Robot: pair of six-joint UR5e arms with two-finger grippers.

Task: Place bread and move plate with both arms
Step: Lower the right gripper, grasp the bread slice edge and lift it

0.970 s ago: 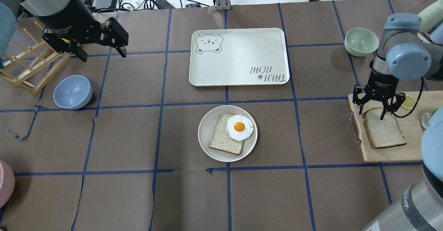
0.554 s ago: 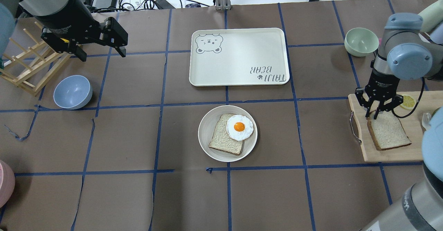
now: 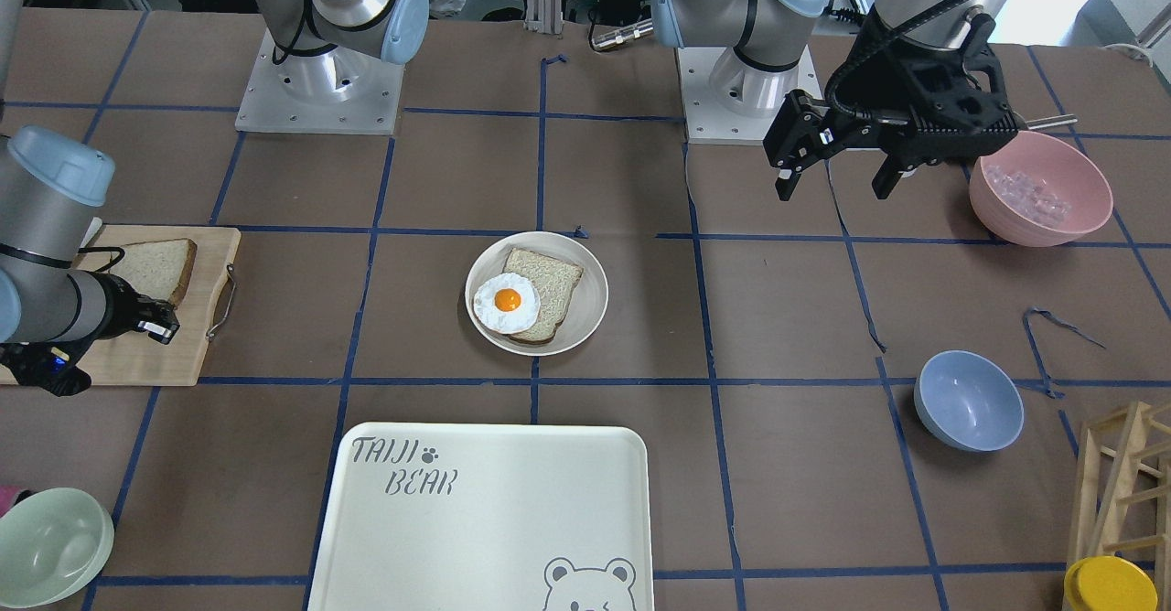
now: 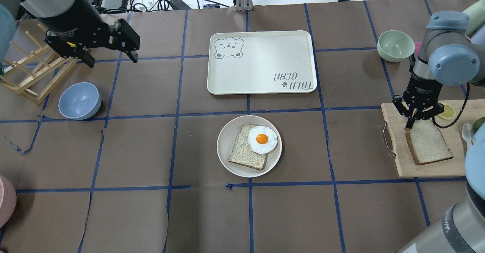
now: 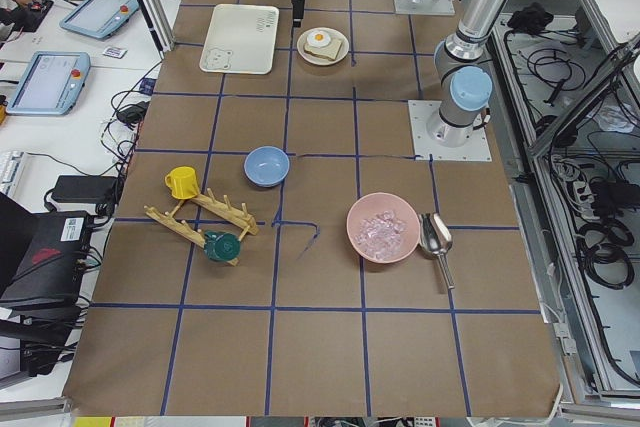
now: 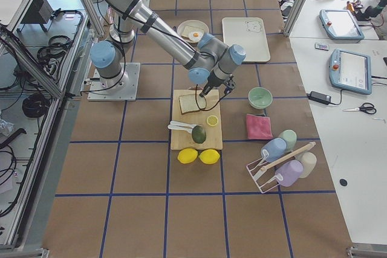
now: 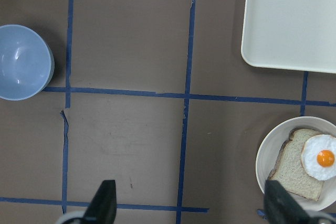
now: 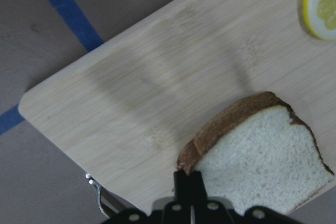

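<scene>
Overhead exterior — right gripper [image 4: 412, 124] points down, fingers [image 4: 409, 122] pinched on bread [image 4: 430, 143] corner.

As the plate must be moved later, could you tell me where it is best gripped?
Likely the raised rim of the plate on the robot's left side, pinched from above, one finger inside, one outside. The dish lies shallow and flat; the tan slice and egg cover its middle and right, leaving that arc bare, and the open left tool hangs on that side.
</scene>
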